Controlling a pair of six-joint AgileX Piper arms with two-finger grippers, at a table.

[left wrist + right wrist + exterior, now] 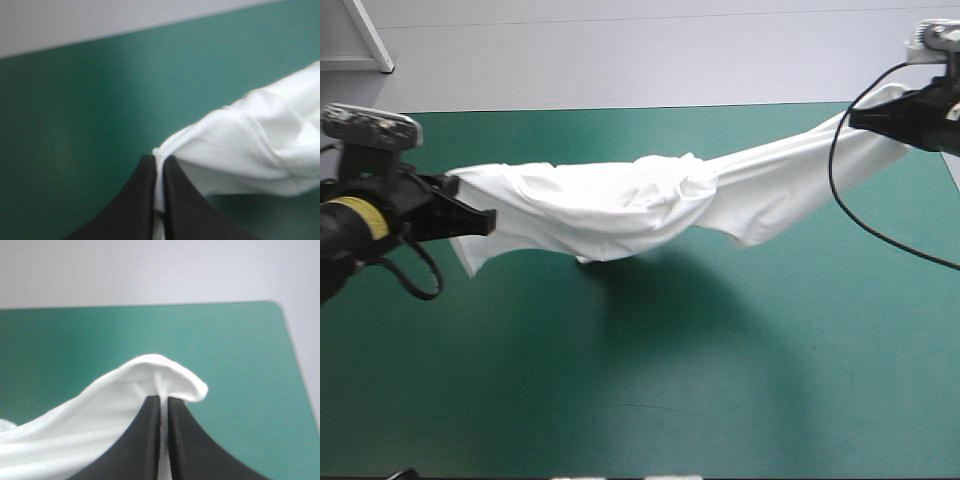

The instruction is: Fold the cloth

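Above the tabletop, T-shirt hangs strung between both arms, bunched and twisted in the middle; lowest sag sits close to the surface, can't tell if it touches. Left pincer clamped on one end, sheet nipped between the black fingers. Right pincer clamped on the other end, higher, by the far right corner. Reads as the spread step, no fold made yet. Next move likely needs both grips kept tight, twist shaken out, then an even lowering so it lands flat
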